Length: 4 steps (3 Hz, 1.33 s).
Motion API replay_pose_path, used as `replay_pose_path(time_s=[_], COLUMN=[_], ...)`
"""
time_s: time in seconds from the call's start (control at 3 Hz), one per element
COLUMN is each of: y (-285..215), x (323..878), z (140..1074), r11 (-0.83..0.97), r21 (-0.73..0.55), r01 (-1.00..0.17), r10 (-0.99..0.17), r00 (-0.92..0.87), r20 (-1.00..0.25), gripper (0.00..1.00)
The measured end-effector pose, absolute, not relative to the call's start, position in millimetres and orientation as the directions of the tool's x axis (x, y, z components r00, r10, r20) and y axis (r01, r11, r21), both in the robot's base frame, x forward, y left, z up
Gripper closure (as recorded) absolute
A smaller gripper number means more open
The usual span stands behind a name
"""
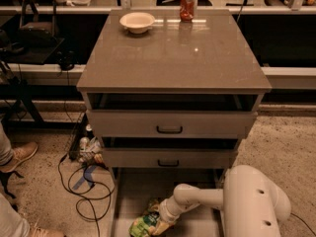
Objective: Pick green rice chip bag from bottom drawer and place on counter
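1. Light-green and crinkly, the green rice chip bag (145, 225) lies at the front of the bottom drawer (129, 191), towards its left wall.
2. The gripper (162, 223) is down inside that drawer, against the bag's right edge (whether it has closed on the bag, I cannot tell).
3. By my reading this is the grasping step: the bag rests on the tray floor, not yet lifted.
4. The next move calls for a sure hold, then a rise that clears the two handled drawers above.
5. After that comes a carry up to the counter (173, 53), whose near half lies open in front of the bowl (137, 21) and red soda can (187, 5).
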<state>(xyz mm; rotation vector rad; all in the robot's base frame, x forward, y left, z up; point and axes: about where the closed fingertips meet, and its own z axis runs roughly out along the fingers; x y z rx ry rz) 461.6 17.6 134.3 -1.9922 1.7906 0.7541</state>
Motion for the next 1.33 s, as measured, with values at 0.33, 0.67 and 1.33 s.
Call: replay_pose_path(time_s=[0.33,0.67,1.33], y=[8.9,-2.1,-60.4], x=[465.8,469.7,481.0], z=[153.7,178.1,256.9], r11=[-0.119,-0.104,-0.059], r21=[0.05,0.01,-0.102], r01=[-0.992,-0.995,-0.993], r10=[-0.766,-0.72,-0.653], r00=[0.059,0.068,0.116], r20=[-0.64,-0.691,-0.749], gripper=[0.64,0.87,1.0])
